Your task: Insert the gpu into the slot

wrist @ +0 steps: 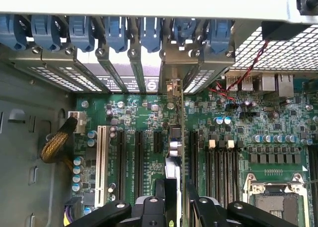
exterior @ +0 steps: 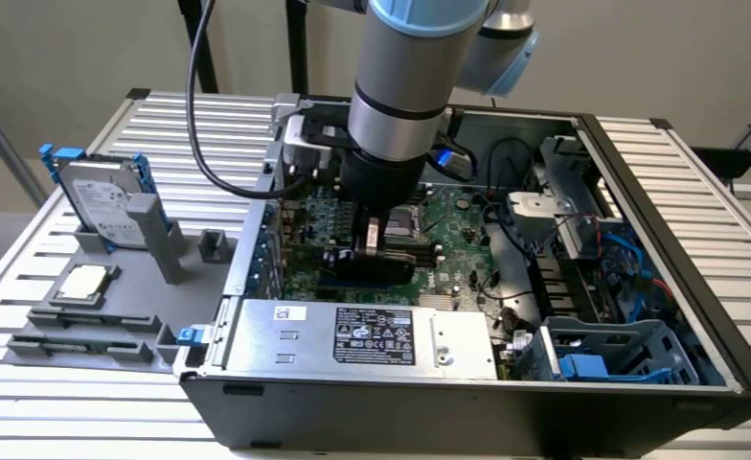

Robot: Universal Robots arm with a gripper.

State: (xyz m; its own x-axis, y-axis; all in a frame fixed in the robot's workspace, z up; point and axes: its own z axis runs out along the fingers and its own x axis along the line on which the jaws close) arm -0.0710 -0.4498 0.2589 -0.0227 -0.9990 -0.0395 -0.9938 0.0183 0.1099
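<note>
Claw [exterior: 375, 251] is down inside the open PC case [exterior: 478, 422], clenched on the gpu [exterior: 383, 264]. The gpu stands upright on edge over the green board [exterior: 459, 244], near the silver PSU box [exterior: 363, 335].

In the wrist view the gpu [wrist: 175, 150] runs edge-on btwn the claw fingers [wrist: 160, 189]. Its metal bracket end [wrist: 172, 88] is up against the row of rear bracket bays w/ blue clips [wrist: 149, 31]. Black slots [wrist: 139, 147] lie on one side of the card and memory slots [wrist: 223, 162] on the other. The white slot [wrist: 101, 165] is well apart.

The slot itself is covered by the card, so can't tell if the edge connector is fully home or just resting on top.

Judgement: pick & carry look done, and the card is lined up and low at the slot. Seating is unconfirmed and the claw hasn't let go yet. The hard drive [exterior: 101, 201] sits on the desk [exterior: 81, 412], not involved.
</note>
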